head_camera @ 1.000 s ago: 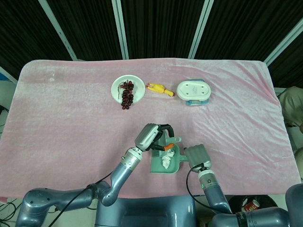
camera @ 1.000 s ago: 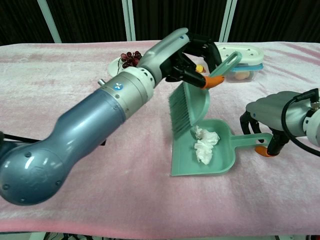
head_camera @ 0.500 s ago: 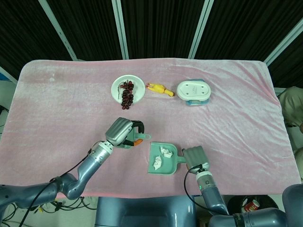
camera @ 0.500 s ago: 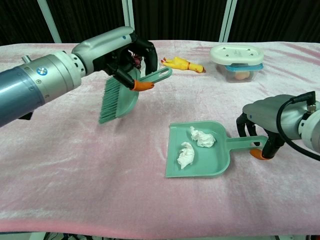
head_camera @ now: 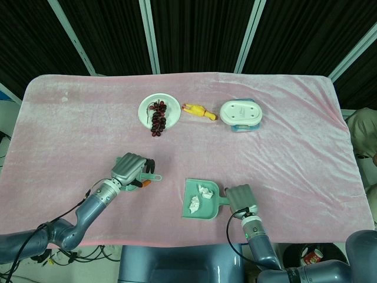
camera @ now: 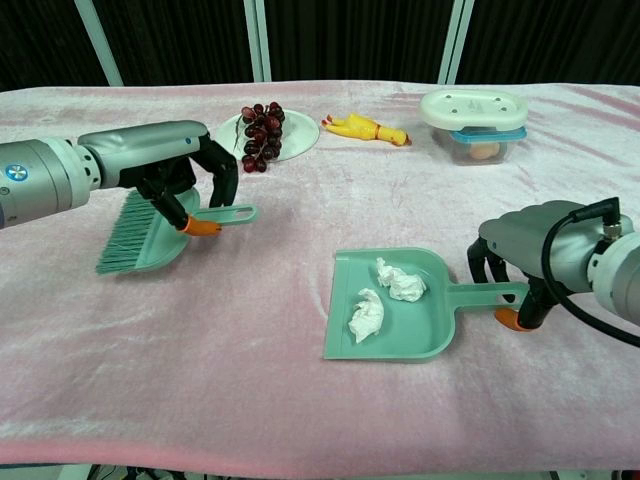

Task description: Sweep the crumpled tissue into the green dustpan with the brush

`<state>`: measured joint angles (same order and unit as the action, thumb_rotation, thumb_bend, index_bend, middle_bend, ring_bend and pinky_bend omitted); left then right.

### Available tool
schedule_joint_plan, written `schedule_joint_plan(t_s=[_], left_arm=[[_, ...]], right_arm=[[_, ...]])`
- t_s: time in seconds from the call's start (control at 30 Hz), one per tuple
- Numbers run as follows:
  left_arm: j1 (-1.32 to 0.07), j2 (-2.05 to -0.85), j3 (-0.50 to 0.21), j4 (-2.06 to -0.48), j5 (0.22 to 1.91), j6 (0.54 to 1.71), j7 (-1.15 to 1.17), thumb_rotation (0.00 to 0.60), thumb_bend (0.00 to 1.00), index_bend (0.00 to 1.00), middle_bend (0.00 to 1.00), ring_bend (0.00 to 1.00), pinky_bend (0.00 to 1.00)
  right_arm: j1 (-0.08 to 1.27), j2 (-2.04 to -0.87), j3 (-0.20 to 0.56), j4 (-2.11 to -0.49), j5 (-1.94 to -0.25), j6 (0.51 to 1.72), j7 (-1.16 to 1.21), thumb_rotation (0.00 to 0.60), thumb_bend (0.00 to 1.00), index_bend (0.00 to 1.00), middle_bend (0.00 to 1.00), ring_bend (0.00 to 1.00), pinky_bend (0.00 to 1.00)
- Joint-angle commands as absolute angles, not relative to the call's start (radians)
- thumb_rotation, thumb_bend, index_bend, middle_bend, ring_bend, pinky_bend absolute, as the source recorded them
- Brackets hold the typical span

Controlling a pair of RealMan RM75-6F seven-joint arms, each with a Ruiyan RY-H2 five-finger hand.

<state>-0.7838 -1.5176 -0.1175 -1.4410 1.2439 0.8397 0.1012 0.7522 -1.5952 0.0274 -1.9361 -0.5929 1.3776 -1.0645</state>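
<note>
Your left hand is gripping the brush at the left; your right hand is holding the green dustpan by its handle, tissue lying inside. Tilting the pan risks spilling it.

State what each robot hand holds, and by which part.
Left robot hand grips the brush by its handle; right robot hand holds the green dustpan by its handle.
</note>
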Motion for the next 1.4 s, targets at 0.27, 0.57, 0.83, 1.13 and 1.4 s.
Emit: schedule_joint_plan(t_s=[0.27, 0.57, 0.83, 1.13, 1.4], left_arm=[[-0.774, -1.478, -0.074, -1.439, 1.133, 0.788, 0.207, 0.6, 0.13, 0.47, 0.46, 0.89, 1.0], [-0.753, -1.456, -0.087, -1.456, 1.135, 0.823, 0.176, 0.6, 0.0, 0.17, 0.31, 0.89, 1.0], [-0.734, -1.422, -0.096, -1.486, 1.177, 0.859, 0.134, 0.6, 0.0, 0.17, 0.31, 0.89, 1.0], [-0.715, -1.386, -0.103, -1.534, 1.169, 0.883, 0.13, 0.6, 0.0, 0.16, 0.31, 0.89, 1.0], [-0.671, -1.346, -0.082, -1.594, 1.196, 0.954, 0.155, 0.6, 0.0, 0.17, 0.31, 0.89, 1.0]], right_arm=[[0.75, -1.599, 0.025, -1.929, -0.592, 1.378, -1.068, 0.6, 0.47, 0.69, 0.68, 0.71, 0.81], [0.75, -1.597, 0.033, -1.903, -0.594, 1.368, -1.061, 0.6, 0.47, 0.69, 0.68, 0.71, 0.81], [0.754, -1.588, 0.039, -1.867, -0.603, 1.352, -1.055, 0.6, 0.47, 0.65, 0.58, 0.68, 0.81], [0.754, -1.572, 0.044, -1.865, -0.58, 1.357, -1.074, 0.6, 0.4, 0.47, 0.39, 0.67, 0.81], [0.748, -1.556, 0.04, -1.887, -0.566, 1.38, -1.089, 0.6, 0.33, 0.23, 0.26, 0.66, 0.81]])
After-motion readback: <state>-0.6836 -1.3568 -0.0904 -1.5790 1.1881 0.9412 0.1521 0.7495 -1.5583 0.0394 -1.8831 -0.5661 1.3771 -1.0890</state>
